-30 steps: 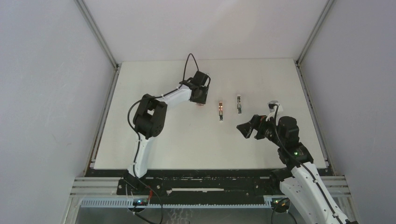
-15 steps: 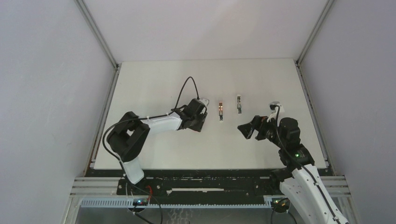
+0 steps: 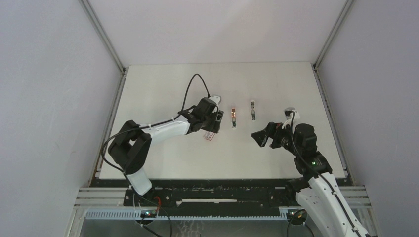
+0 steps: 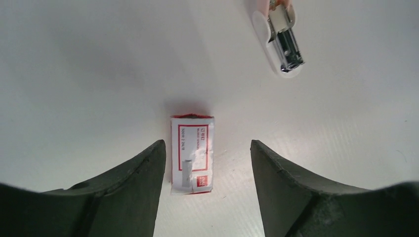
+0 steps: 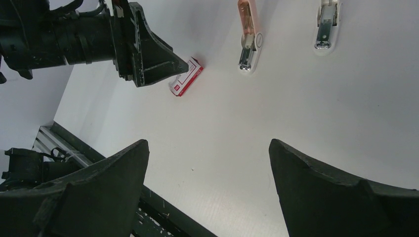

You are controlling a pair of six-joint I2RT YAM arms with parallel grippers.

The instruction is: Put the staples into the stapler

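A small red-and-white carton (image 4: 192,153) lies flat on the white table (image 3: 163,148). My left gripper (image 4: 207,144) hovers over it, open, with a finger on each side and neither gripping it. The same carton (image 3: 209,136) sits just below the left gripper (image 3: 211,129) in the top view. A grey strip of staples shows at the lower left of the carton. Two mini staplers lie to its right: an orange one (image 3: 233,117) and a white one (image 3: 253,109). My right gripper (image 3: 259,136) hangs open over bare table, right of both staplers, holding nothing.
The right wrist view shows the carton (image 5: 186,76), the orange stapler (image 5: 247,37) and the white stapler (image 5: 326,24) beyond my right gripper (image 5: 208,143). The table's dark front rail (image 5: 163,217) runs below. Grey walls enclose the table.
The left arm swung from the back of the table toward the near side and rose. Its jaws opened, and the carton now lies free on the table. The right arm stayed still.
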